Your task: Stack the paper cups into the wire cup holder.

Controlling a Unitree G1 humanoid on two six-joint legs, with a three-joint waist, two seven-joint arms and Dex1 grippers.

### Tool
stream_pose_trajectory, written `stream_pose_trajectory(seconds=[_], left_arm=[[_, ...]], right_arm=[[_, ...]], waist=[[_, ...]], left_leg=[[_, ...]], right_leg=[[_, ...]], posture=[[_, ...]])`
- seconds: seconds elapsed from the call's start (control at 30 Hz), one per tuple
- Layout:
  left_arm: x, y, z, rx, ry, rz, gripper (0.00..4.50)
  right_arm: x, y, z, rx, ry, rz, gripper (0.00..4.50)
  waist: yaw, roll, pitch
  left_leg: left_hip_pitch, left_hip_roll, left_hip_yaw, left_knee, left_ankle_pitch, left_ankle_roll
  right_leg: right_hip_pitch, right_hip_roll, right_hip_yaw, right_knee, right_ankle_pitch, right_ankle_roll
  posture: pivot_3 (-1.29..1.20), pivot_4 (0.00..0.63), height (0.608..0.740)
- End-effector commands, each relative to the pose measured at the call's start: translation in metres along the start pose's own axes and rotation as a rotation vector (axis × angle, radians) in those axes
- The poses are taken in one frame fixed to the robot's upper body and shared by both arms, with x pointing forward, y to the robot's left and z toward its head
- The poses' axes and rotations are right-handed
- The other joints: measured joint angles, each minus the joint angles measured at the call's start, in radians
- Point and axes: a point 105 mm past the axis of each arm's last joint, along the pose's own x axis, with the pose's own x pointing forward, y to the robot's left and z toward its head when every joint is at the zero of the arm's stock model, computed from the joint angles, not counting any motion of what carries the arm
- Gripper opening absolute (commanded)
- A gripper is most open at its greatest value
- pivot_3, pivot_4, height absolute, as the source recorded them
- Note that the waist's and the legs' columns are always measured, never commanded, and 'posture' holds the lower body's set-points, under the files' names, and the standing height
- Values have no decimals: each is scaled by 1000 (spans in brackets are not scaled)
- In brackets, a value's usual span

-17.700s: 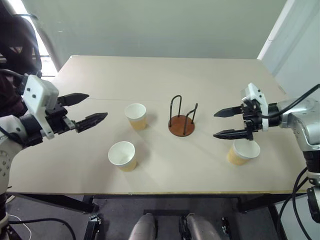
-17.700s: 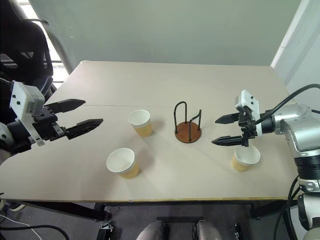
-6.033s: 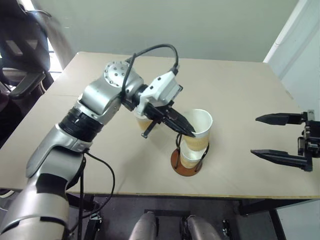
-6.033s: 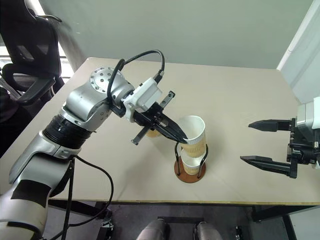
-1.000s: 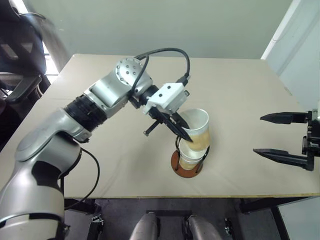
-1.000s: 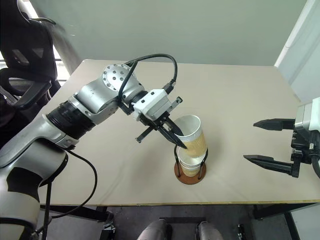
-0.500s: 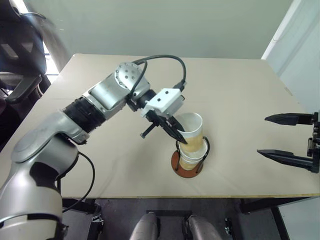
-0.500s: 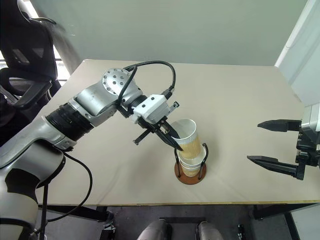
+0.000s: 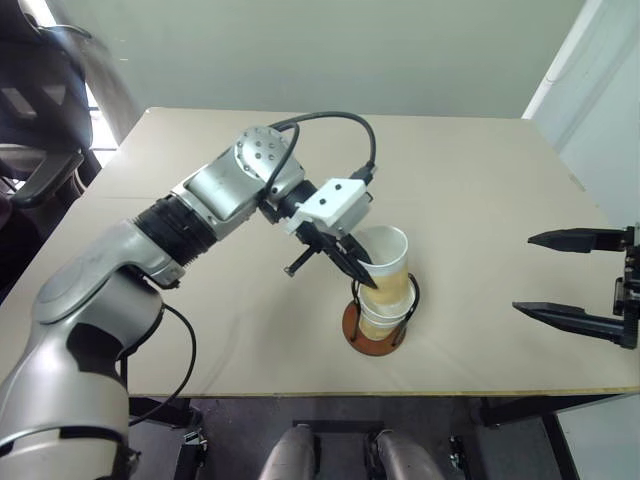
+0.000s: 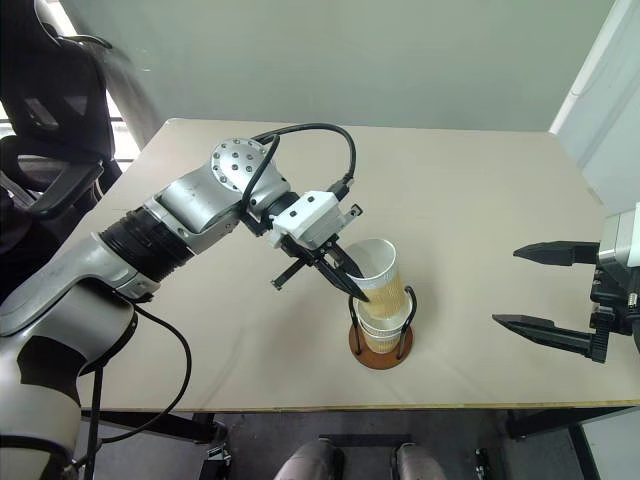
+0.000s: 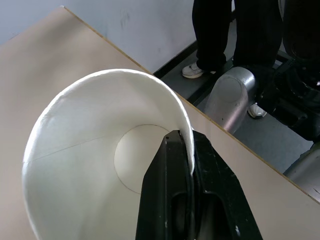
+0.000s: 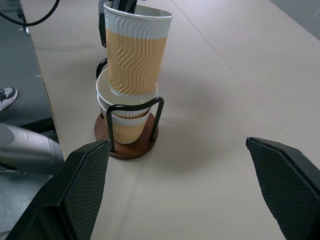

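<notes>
The left gripper point(image 9: 362, 272) points down and back toward the robot, its bent silver arm reaching over the table point(image 9: 200, 300) from the left. Its two black fingers pinch the white rolled rim of the top paper cup point(image 12: 136, 55), one finger inside the cup, one outside, with only the thin wall between them. That cup is tan with a wavy ribbed sleeve and a smooth white inside. It is held with only its bottom inside the lower paper cups point(image 12: 125, 122), directly beneath the gripper, inside the wire cup holder point(image 9: 378, 325), whose black wire loops rise from a round reddish-brown base. The right gripper point(image 9: 575, 277) hangs well to the right of the holder, roughly level, its fingers spread wide and holding nothing.
</notes>
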Motion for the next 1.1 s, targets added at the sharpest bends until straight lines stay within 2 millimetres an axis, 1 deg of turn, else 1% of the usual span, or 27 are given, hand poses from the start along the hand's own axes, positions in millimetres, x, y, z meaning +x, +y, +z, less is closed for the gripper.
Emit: stream_pose_trajectory(seconds=[0.03,0.07,0.1,0.13,0.17,0.3,0.37,0.43,0.5,0.53,0.63,0.67,0.73,0.8,0.83,0.87,0.9,0.93,0.97,1.0,1.07,1.1], left_arm=[[-3,-2,5,21,-17,-19,1005],[-3,-1,5,22,-21,-17,1388],[-3,-1,5,24,-22,-12,1680],[-3,0,5,25,-23,-9,2113],[-3,1,5,27,-25,-3,2423],[-7,5,6,37,-33,27,3904],[-13,9,9,40,-45,61,4465],[-24,16,15,36,-78,127,4465],[-44,20,18,5,-109,228,4465],[-53,19,17,-10,-111,279,4465],[-87,4,2,-103,-69,452,4465],[-104,-6,-9,-164,-38,545,4465],[-135,-36,-33,-284,43,715,4465],[-154,-62,-50,-378,106,837,4465],[-161,-72,-57,-415,125,896,4465],[-170,-86,-65,-461,143,980,4465],[-179,-108,-74,-514,141,1090,4465],[-184,-126,-79,-550,137,1174,4465],[-185,-141,-80,-577,129,1236,4465],[-182,-153,-79,-598,120,1286,4465],[-175,-172,-80,-647,106,1370,4465],[-172,-181,-81,-678,103,1407,4465]], right_arm=[[-4,-2,5,-29,-12,-29,4500],[-4,-2,5,-29,-12,-29,4500],[-4,-2,5,-29,-11,-28,4500],[-3,-3,5,-29,-11,-28,4500],[-3,-3,5,-29,-11,-27,4500],[0,-5,4,-31,-15,-22,4500],[1,-6,4,-33,-21,-14,4500],[3,-8,3,-35,-27,-6,4500],[7,-12,1,-35,-34,8,4500],[9,-15,-1,-37,-36,15,4500],[17,-26,-7,-37,-34,27,4500],[19,-32,-13,-31,-22,24,4500],[22,-41,-27,-12,1,50,4500],[25,-45,-36,-1,14,86,4500],[27,-47,-39,-3,20,99,4500],[30,-50,-40,-7,16,111,4500],[37,-56,-40,-10,1,123,4500],[43,-60,-40,-13,-13,137,4500],[49,-62,-38,-16,-27,158,4500],[55,-64,-38,-18,-34,181,4500],[65,-64,-38,-23,-40,230,4500],[69,-64,-38,-26,-43,249,4500]], waist=[[0,0,0],[0,0,0],[0,0,0],[0,0,0],[0,0,0],[0,0,0],[0,0,0],[-1,0,0],[-2,0,0],[-2,0,0],[-17,2,-1],[-23,2,-1],[-35,3,-1],[-40,2,-1],[-39,2,-1],[-39,2,-1],[-21,2,-1],[-25,5,-2],[-32,7,-3],[-43,5,-3],[-49,-2,-2],[-49,-2,-2]], left_leg=[[0,0,0,0,0,0],[0,0,0,0,0,0],[0,0,0,0,0,0],[0,0,0,0,0,0],[0,0,0,0,0,0],[0,0,0,0,0,0],[0,0,0,0,0,0],[0,0,0,0,0,0],[0,0,0,0,0,0],[0,0,0,0,0,0],[2,0,1,0,0,0],[2,0,2,-1,1,-1],[4,1,2,-2,2,-2],[5,1,3,-3,3,-4],[5,1,3,-4,4,-5],[5,1,3,-4,4,-5],[5,1,3,-4,5,-7],[3,1,2,-4,6,-5],[4,1,9,-5,3,0],[6,1,12,-5,2,0],[9,2,13,-6,2,0],[9,3,13,-6,3,-1]], right_leg=[[0,0,0,0,0,0],[0,0,0,0,0,0],[0,0,0,0,0,0],[0,0,0,0,0,0],[0,0,0,0,0,0],[0,0,0,0,0,0],[0,0,0,0,0,0],[0,0,0,0,0,0],[0,0,0,0,0,0],[0,0,0,0,0,0],[0,0,0,0,0,0],[0,0,1,1,0,0],[0,1,1,1,0,0],[-1,1,3,1,0,0],[-1,1,3,1,0,0],[-2,1,3,1,-1,0],[-2,1,4,1,-1,0],[-3,1,4,1,-1,0],[-5,1,9,1,2,-2],[-4,0,10,2,1,-2],[-3,1,10,2,0,-3],[-3,1,10,2,-1,-4]], posture=[[0,150,740],[0,150,740],[0,150,740],[0,150,740],[0,150,740],[0,150,740],[0,150,740],[0,150,740],[0,150,740],[0,150,740],[0,150,740],[0,150,740],[0,150,740],[0,150,740],[0,150,740],[0,150,740],[0,150,740],[0,150,740],[0,150,740],[0,150,740],[0,150,740],[0,150,740]])
